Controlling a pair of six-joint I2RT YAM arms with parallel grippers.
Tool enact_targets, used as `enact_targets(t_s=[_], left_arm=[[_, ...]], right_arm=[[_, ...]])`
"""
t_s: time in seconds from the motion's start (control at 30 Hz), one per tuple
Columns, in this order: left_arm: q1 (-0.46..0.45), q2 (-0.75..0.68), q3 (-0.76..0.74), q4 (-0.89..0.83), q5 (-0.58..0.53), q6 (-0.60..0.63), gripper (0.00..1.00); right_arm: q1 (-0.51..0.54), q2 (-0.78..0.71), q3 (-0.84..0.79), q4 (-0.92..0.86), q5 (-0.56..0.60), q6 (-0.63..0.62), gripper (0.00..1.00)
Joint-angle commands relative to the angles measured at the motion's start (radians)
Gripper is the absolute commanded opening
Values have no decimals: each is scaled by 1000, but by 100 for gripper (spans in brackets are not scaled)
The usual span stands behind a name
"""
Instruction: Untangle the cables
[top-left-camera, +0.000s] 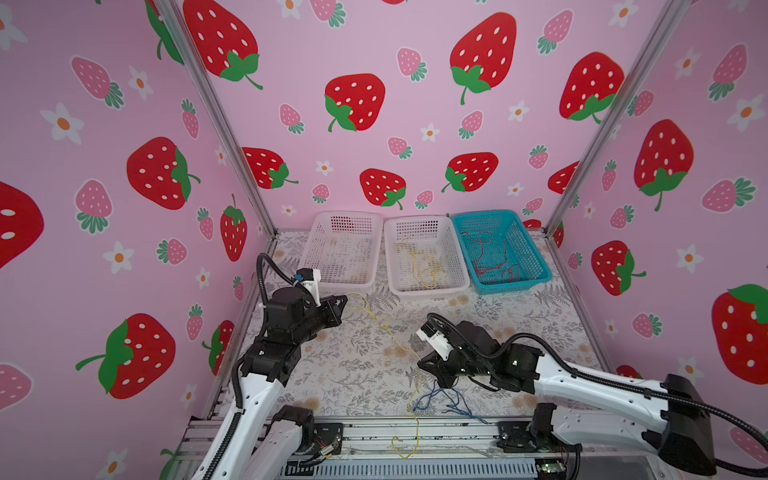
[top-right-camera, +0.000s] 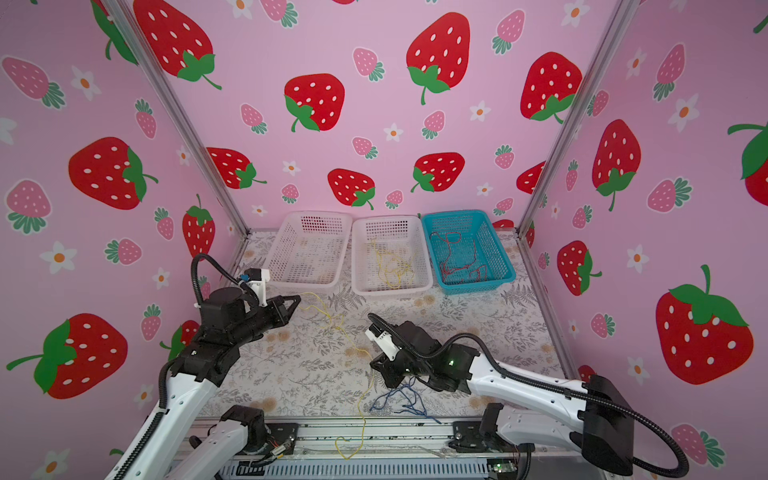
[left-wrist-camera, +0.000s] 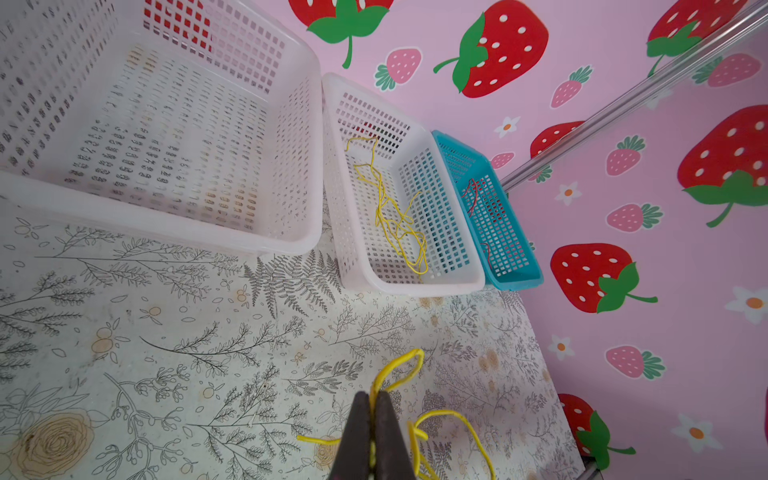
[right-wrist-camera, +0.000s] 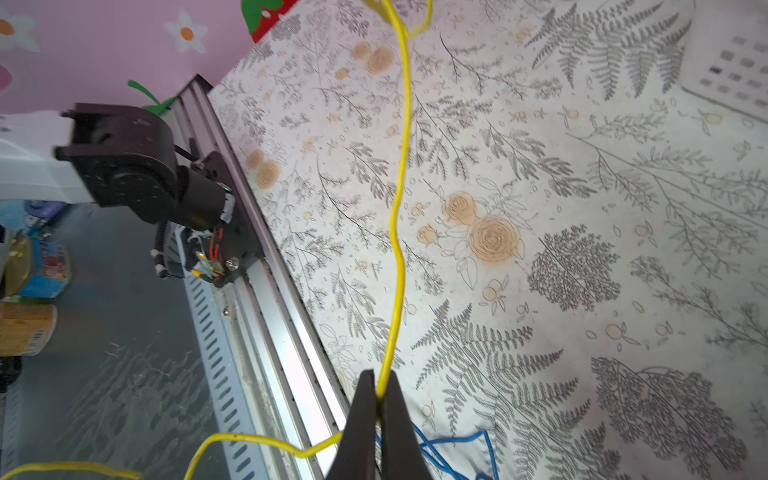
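Both top views, left claw: the left claw (top-left-camera: 344, 300) is clamped shut on one end of the yellow cable (top-left-camera: 390, 330), just in front of the near rim of a white basket (top-left-camera: 345, 286)
Both top views, right claw: the right claw (top-left-camera: 420, 365) is pinched on the same yellow cable further along, well above the table (top-left-camera: 353, 365)
Both top views, yellow cable: it runs in kinks from the left claw across the table to the right claw, then goes on past that claw over the metal rail (top-left-camera: 374, 434), where its tail curls into a loop
Both top views, blue cables: the blue cables (top-left-camera: 446, 401) lie in a loose tangle on the table just under the right claw, between it and the rail; their edge meets the yellow cable, and I cannot tell whether the two are looped together
Both top views, baskets: in a row beyond both claws; the middle basket (top-left-camera: 432, 291) holds loose yellow cables (top-left-camera: 424, 270), and the blue basket (top-left-camera: 513, 284) holds red cables (top-left-camera: 482, 241)
Left wrist view, claw: the left claw (left-wrist-camera: 372, 399) is closed with the yellow cable (left-wrist-camera: 401, 365) squeezed in it; a loop stands out ahead of the tips, with more curls to one side
Left wrist view, ahead of the claw: the white basket (left-wrist-camera: 166, 224) is nearest, then the middle basket (left-wrist-camera: 415, 289) with its loose yellow cables (left-wrist-camera: 395, 216), then the blue basket (left-wrist-camera: 515, 282) with the red cables (left-wrist-camera: 471, 195)
Right wrist view, claw: the right claw (right-wrist-camera: 379, 388) is closed on the yellow cable (right-wrist-camera: 401, 187), which stretches away ahead of the tips over the table (right-wrist-camera: 582, 166) and bends out sideways over the metal rail (right-wrist-camera: 266, 282)
Right wrist view, blue cables: the blue cables (right-wrist-camera: 457, 440) lie on the table right beside the claw
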Motion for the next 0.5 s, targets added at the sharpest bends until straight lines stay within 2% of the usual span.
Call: enact_targets(t_s=[0.0,0.33,0.47], left_arm=[[14,-28,78,48,-12,-52,0],[17,-92,170,22,2,-95,0],[17,-104,210,-2,-24,-82,0]], right_arm=[[7,15,-50,-57,73,2,0],[-26,74,-102,6,219,59,0],[-46,107,-114,24,237,75,0]])
